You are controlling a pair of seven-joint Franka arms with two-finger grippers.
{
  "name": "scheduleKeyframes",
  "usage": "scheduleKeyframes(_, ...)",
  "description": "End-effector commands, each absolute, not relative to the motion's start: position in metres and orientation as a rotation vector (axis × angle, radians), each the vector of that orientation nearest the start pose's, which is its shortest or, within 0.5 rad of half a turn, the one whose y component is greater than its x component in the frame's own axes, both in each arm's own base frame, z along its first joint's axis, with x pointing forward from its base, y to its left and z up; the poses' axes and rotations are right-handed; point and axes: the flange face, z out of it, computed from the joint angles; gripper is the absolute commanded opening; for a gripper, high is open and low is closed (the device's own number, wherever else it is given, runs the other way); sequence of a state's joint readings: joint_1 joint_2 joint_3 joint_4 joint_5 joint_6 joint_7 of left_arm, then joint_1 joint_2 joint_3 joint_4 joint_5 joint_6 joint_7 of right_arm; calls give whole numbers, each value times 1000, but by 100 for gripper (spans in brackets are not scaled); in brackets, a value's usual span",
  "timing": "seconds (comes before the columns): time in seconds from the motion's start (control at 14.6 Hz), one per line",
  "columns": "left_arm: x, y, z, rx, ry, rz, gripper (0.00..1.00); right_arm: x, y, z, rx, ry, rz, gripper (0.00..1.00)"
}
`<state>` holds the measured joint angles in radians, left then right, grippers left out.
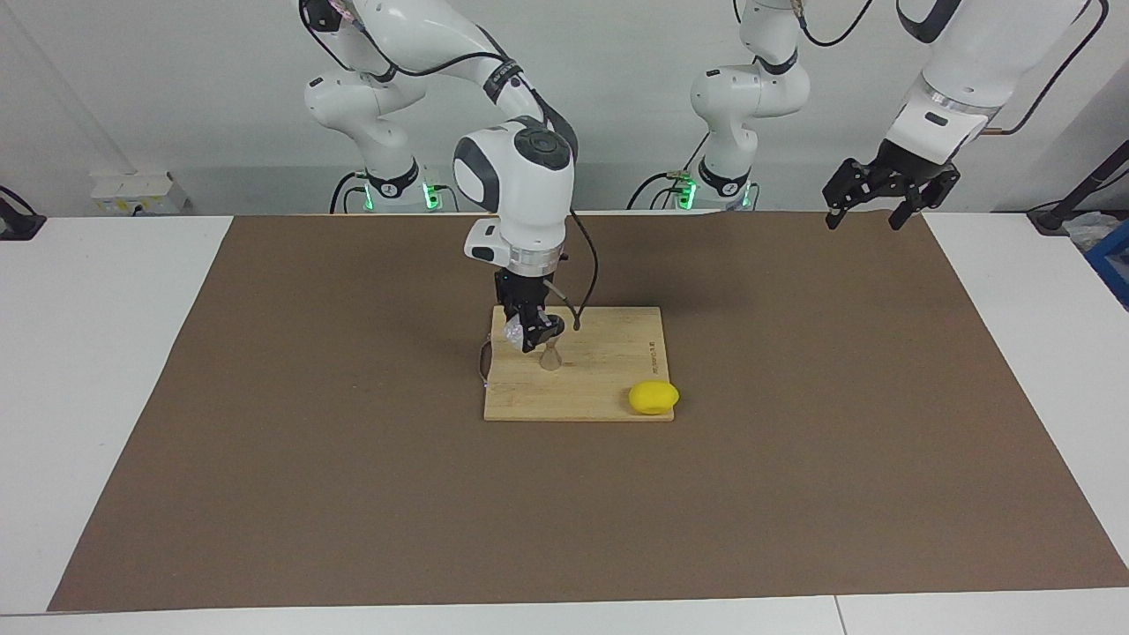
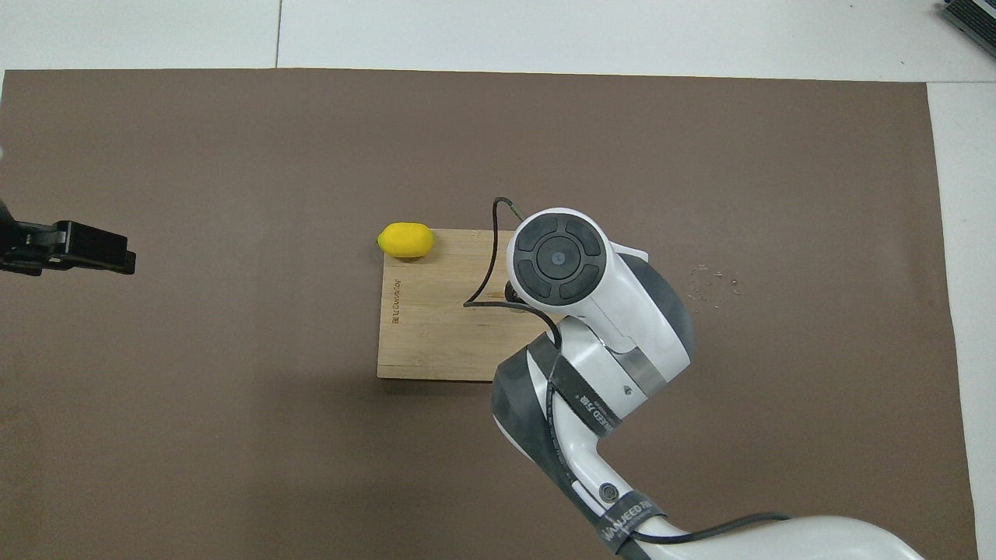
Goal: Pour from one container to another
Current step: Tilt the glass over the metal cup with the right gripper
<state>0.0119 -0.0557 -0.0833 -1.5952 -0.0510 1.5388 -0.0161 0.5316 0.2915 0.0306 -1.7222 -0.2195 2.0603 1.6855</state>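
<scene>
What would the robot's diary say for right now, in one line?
right gripper: shut on small clear glass cup, tilted over silvery hourglass jigger | jigger: upright on wooden board | left gripper: open, waiting

A white table (image 1: 115, 370) carries a brown mat (image 1: 794, 459) covering most of its top, and on the mat lie a bamboo cutting board (image 1: 609, 388) near the middle, a lemon (image 1: 654, 397) touching the board's corner, and what may be a few spilled droplets (image 2: 712, 281).
</scene>
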Motion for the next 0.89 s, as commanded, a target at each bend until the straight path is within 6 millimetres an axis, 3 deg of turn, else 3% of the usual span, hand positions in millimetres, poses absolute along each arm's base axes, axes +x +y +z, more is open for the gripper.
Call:
scheduleKeyframes(0.0,524,-40,646,-3165,96,4,100,558,337,432,-2709,1621,-317,0)
scheduleKeyframes(0.62,523,-40,645,-3164,99,21,100,566,324,434,-2546,1753,-59,0)
scheduleKeyframes(0.82,523,-40,644,-3166,99,24,100,575,307,435,-2471,1814,23,0)
